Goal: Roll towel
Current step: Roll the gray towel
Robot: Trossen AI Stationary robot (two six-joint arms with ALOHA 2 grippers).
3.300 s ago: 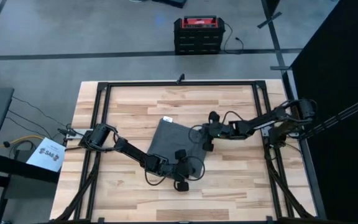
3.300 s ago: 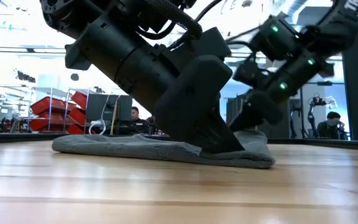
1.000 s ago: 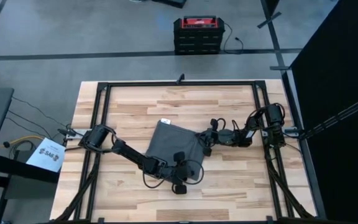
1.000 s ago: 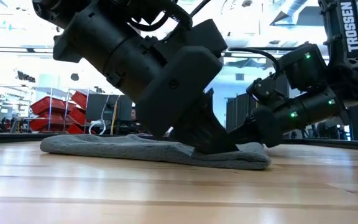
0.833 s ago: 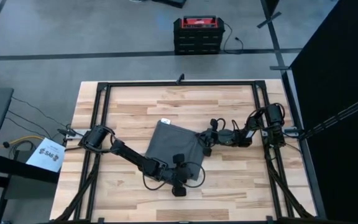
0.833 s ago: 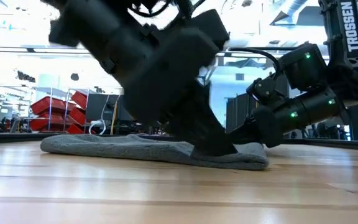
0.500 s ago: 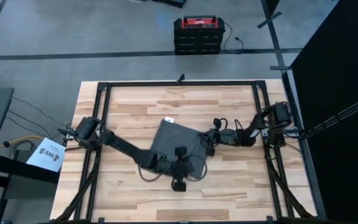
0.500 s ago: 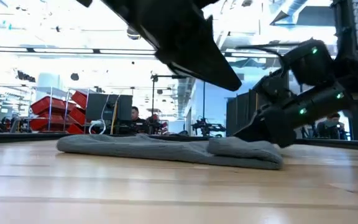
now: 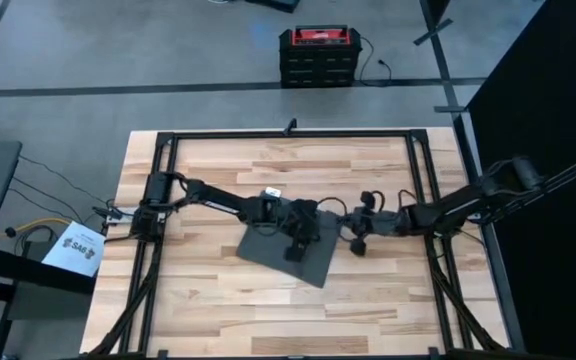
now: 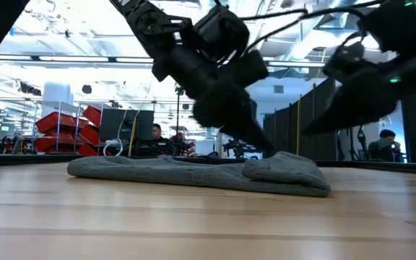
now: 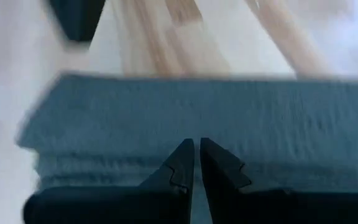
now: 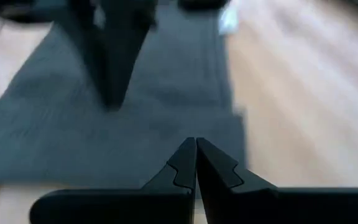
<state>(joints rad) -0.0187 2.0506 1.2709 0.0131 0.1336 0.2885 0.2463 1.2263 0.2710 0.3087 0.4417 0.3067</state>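
Grey cloth, the towel lies flat at the middle of the wooden table in the high view, one end folded into a thicker hump at right in the low view. Above it hangs the left gripper, fingers pressed together. Just right of it the right gripper hovers, fingers likewise closed on nothing.

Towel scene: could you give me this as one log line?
dark grey cloth towel: partly folded on table | left gripper: shut, above towel | right gripper: shut, beside towel
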